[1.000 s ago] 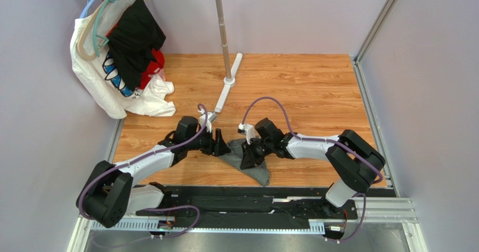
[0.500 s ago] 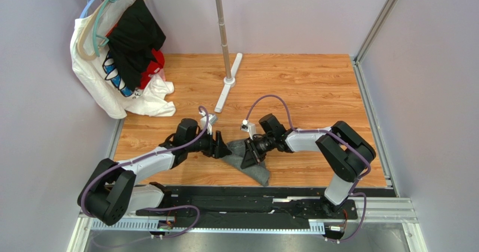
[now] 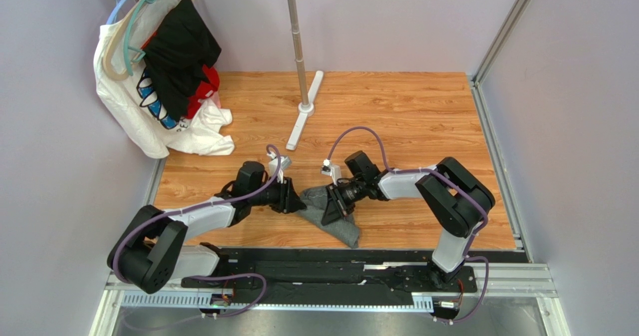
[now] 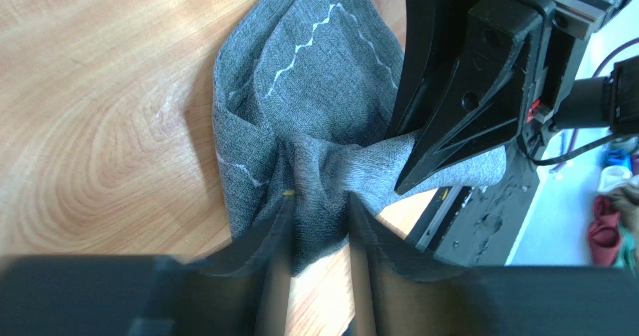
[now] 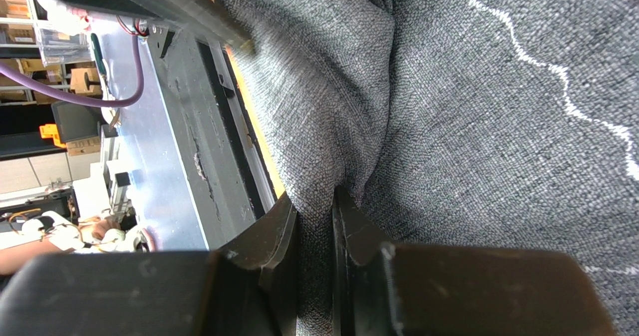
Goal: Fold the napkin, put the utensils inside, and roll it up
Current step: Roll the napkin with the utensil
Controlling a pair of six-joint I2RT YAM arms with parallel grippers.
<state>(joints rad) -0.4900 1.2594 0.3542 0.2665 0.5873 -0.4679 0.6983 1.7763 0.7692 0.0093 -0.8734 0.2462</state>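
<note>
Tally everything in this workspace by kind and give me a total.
Grey napkin: 1
Claws: 2 (left claw, right claw, each pinching the napkin)
Pole stand: 1
Clothes bundle on hangers: 1
Total: 5

Your top view looks steeply down from high behind the near edge, far enough back to take in the whole table (image 3: pixel 420 119). Your left wrist camera sits close behind the left gripper (image 4: pixel 319 201), looking past it across the napkin (image 4: pixel 322 89) to the right gripper (image 4: pixel 409 179) facing it. Your right wrist camera is nearer still, with cloth filling most of its frame; all three views share that napkin, and the two wrist views face each other across it.
</note>
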